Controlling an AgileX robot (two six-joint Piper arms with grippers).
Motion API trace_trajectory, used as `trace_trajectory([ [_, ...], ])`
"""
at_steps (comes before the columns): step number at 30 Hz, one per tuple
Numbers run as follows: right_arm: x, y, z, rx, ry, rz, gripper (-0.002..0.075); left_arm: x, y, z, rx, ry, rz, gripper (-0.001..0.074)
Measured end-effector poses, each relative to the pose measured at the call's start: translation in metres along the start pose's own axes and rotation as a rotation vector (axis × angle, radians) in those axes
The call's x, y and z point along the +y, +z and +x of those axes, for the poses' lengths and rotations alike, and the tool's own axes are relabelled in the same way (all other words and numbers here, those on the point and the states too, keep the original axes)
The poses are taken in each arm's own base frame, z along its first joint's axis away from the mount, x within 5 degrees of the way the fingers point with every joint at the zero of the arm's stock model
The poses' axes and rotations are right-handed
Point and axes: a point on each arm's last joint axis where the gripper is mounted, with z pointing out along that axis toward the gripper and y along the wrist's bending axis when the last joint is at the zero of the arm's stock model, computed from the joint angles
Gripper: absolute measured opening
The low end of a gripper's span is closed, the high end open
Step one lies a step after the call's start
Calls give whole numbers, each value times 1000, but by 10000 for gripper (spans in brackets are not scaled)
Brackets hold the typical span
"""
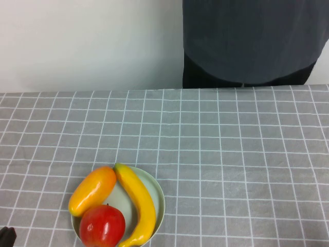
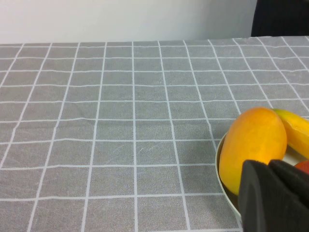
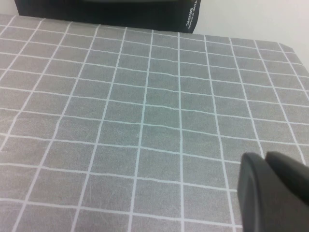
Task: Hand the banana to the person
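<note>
The banana (image 1: 138, 201) lies on the right side of a pale green plate (image 1: 158, 194) at the table's front left, curved, with its greenish tip toward the far side. One end also shows in the left wrist view (image 2: 297, 129). The person (image 1: 252, 41) stands behind the far edge at the right, and only the dark torso shows. My left gripper (image 1: 6, 237) sits at the front left corner, left of the plate. In the left wrist view it (image 2: 269, 165) is shut and empty. My right gripper (image 3: 265, 157) is shut and empty over bare cloth, outside the high view.
An orange-yellow oval fruit (image 1: 92, 189) and a red apple (image 1: 102, 225) share the plate with the banana. A grey checked cloth (image 1: 231, 154) covers the table. A white wall (image 1: 87, 41) stands behind.
</note>
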Motion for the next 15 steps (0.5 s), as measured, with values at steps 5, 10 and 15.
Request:
trace_trajectory([
  [5, 0, 0, 0, 0, 0, 0, -11, 0, 0, 0, 0, 0, 0, -4],
  [10, 0, 0, 0, 0, 0, 0, -11, 0, 0, 0, 0, 0, 0, -4],
  [15, 0, 0, 0, 0, 0, 0, -11, 3, 0, 0, 0, 74, -29, -4],
])
